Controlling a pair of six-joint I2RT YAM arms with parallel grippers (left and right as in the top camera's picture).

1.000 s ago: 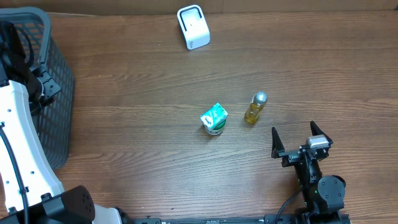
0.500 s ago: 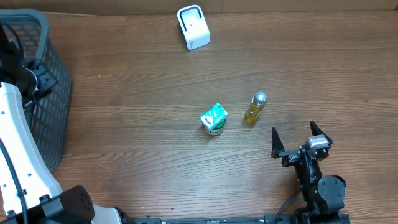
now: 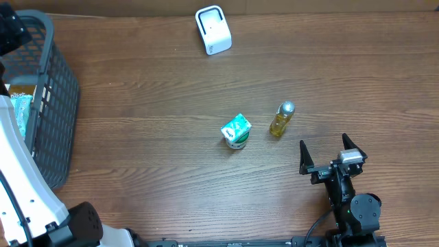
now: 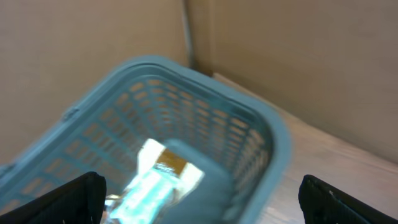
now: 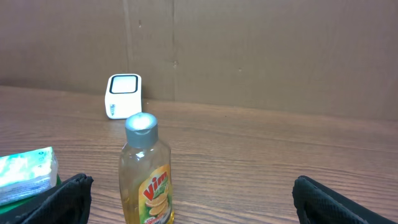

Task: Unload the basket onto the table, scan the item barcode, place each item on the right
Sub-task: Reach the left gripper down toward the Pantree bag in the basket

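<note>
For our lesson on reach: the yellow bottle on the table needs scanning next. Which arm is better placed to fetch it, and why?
Right. The right claw sits open just beside the yellow bottle, facing it, nothing between. The left claw, also open, hangs above the basket, far off to the left.

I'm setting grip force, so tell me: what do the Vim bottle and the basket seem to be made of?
The Vim bottle looks like clear, glossy plastic: yellow liquid shows through its wall. The basket seems to be moulded plastic, matte grey-blue, judging by its lattice walls and thick smooth rim.
</note>
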